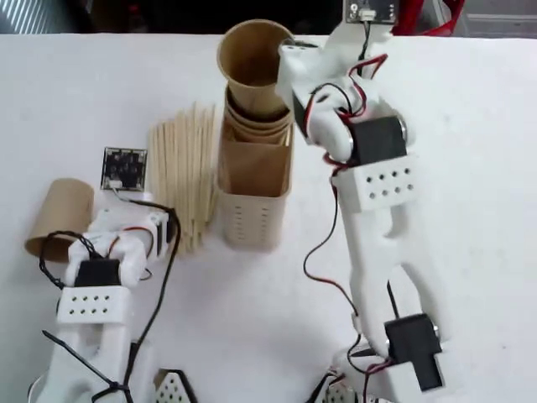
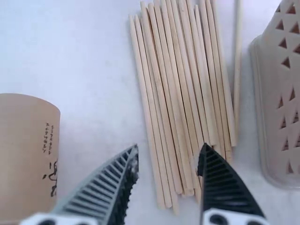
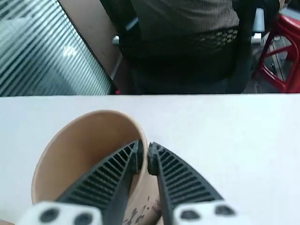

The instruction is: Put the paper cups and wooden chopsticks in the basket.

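Paper cups [image 1: 256, 117] stack in the basket [image 1: 252, 214], the top cup [image 1: 252, 63] tilted; chopsticks [image 1: 185, 164] lie just left. Left gripper [image 2: 168, 164] gapes empty over their near ends; a partial pinch could scatter them. Right gripper [image 3: 144, 157] pinches the top cup's rim; released crooked, it may topple.

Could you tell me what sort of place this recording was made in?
Probably an office or lab room used as a robot workbench: a white table stands in front of a mesh-backed office chair, with slatted window blinds beside it.
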{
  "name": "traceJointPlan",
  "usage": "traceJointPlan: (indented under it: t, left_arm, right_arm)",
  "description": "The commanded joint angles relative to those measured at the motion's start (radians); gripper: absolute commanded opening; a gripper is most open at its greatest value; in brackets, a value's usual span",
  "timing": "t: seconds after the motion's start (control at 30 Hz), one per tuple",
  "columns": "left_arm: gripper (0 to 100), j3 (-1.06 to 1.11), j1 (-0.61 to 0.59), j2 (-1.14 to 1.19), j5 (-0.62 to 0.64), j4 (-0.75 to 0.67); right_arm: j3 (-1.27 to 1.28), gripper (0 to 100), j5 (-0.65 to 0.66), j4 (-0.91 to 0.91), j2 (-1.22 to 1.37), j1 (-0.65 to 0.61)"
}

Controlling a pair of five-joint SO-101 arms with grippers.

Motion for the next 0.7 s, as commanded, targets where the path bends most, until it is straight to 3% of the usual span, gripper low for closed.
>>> traceJointPlan:
  t: [0.0, 0.23, 0.5, 0.67]
  left_arm:
    - [21, -0.008, 0.007, -0.016, 0.002, -0.021]
    - [21, -0.008, 0.005, -0.016, 0.002, -0.021]
    - [21, -0.008, 0.005, -0.016, 0.002, -0.021]
    - [21, -0.008, 0.005, -0.016, 0.002, -0.021]
  right_arm:
    - [-0.006, 7.4, -0.008, 0.050, 0.019, 0.018]
    - [-0.006, 31.8, -0.006, 0.196, 0.090, 0.016]
    - [-0.006, 32.0, -0.002, 0.219, 0.246, 0.013]
    - [-0.015, 32.0, 0.077, 0.213, 0.306, 0.015]
